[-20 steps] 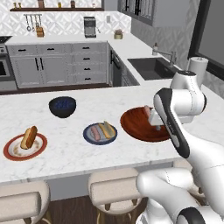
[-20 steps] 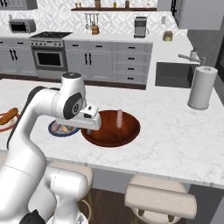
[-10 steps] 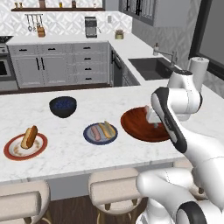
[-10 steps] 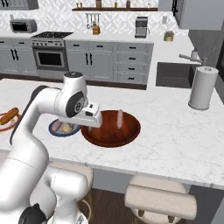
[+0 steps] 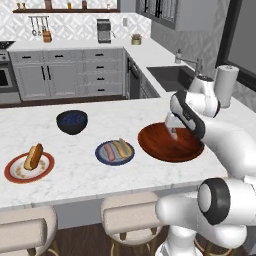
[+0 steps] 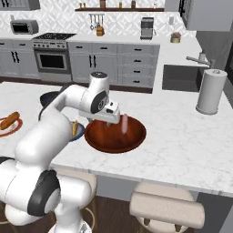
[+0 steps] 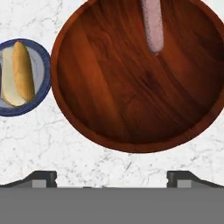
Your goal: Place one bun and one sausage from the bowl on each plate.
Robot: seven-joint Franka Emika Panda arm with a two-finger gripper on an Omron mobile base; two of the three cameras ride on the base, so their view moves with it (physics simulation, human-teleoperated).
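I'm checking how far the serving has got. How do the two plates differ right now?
The slate-blue plate sits near the bowl; the white plate with the orange-red rim lies far off at the counter's other end. The slate-blue plate carries both a bun and a sausage side by side; the white plate shows only one bun-like piece. Both are small, flat, round and rest on the marble counter.

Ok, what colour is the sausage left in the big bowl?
Pale pink. The sausage shows best in the hand view, lying in the reddish-brown bowl.

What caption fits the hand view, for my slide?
Open hand over reddish-brown bowl holding one sausage; bun on slate-blue plate beside it.
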